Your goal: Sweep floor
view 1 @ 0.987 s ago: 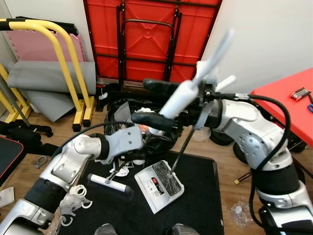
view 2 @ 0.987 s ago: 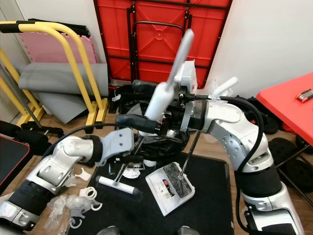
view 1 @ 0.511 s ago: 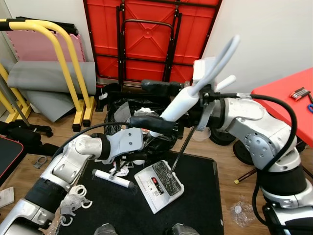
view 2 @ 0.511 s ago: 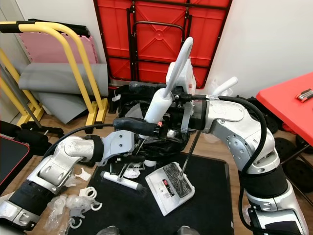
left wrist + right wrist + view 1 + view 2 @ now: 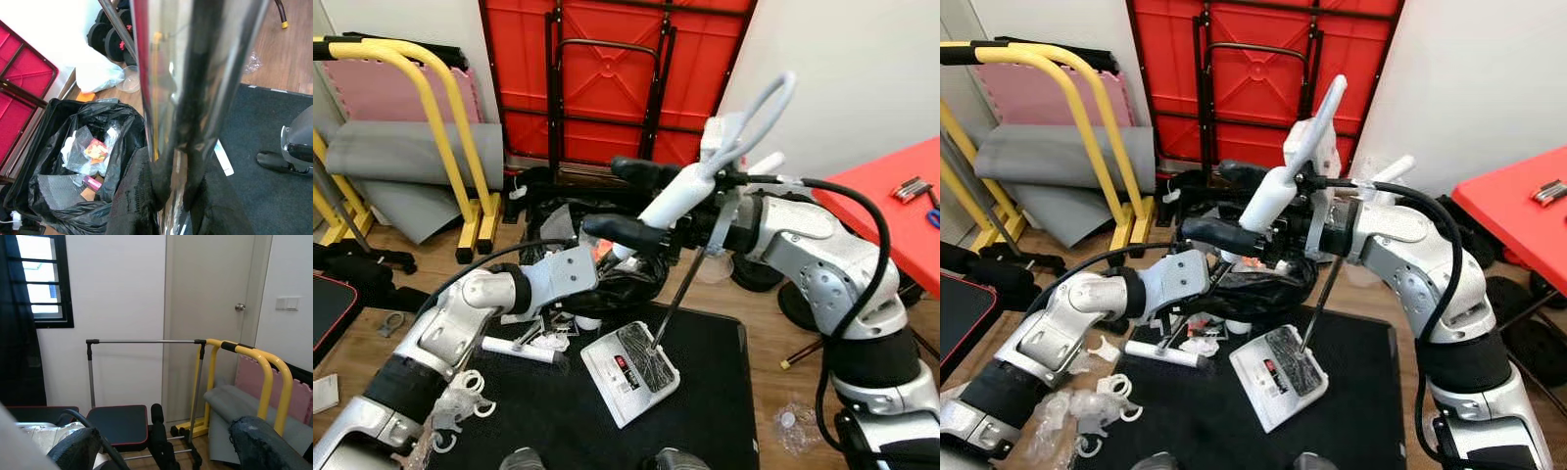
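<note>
I hold a broom with both grippers. Its white head (image 5: pixel 517 349) lies at the left edge of the black mat (image 5: pixel 715 421), beside white scraps (image 5: pixel 551 341). My left gripper (image 5: pixel 171 196) is shut low on the chrome pole (image 5: pixel 195 73). Higher up, my right gripper (image 5: pixel 604 198) has a finger on each side of the thick white grip (image 5: pixel 680 201), below the looped end (image 5: pixel 759 103). A white dustpan (image 5: pixel 629 372) rests on the mat with its thin rod (image 5: pixel 680 294) rising behind my right forearm.
An open black rubbish bag (image 5: pixel 631 279) stands behind the mat. Plastic rings (image 5: pixel 470 387) and a crumpled wrapper (image 5: pixel 793 416) lie on the wooden floor. Yellow bars (image 5: pixel 445 117) are at the left, a folded red table (image 5: pixel 607 69) at the wall, a red table (image 5: pixel 891 211) at the right.
The broom head has slid left and away across the mat, to its left edge by the scraps. The looped end tipped a little to the right. The dustpan stayed put.
</note>
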